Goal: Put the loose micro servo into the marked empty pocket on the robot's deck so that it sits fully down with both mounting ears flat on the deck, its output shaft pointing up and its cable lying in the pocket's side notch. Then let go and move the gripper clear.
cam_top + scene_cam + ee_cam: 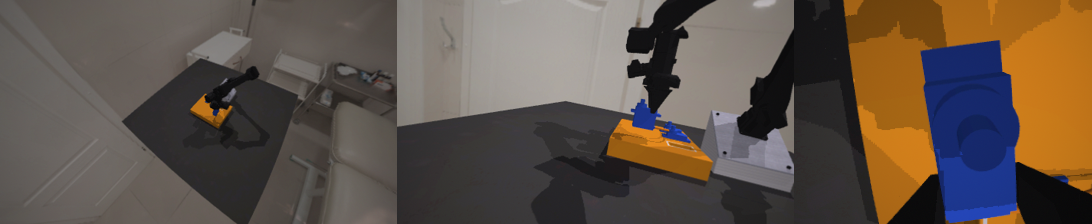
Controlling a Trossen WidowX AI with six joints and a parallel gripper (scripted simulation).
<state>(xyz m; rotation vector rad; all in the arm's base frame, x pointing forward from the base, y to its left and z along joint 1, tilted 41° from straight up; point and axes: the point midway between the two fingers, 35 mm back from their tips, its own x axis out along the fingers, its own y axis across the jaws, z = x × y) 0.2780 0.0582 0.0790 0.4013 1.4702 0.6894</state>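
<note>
The fingers of the gripper (653,108) pinch the blue micro servo (643,115) (shaft up, long axis upright) at the orange deck's (646,151) far-left part, left of the marked pocket (681,146).

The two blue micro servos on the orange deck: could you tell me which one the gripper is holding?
The upright servo toward the deck's far-left end, pinched by the gripper. The other servo sits low in the deck, beside the white-outlined pocket.

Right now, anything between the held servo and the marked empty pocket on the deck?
Nothing visible blocks it. The hand is shut on the loose servo, upright over the orange deck. The white-outlined pocket lies open toward the deck's base-side end. A second servo, already mounted, sits beside that route, not across it.
</note>
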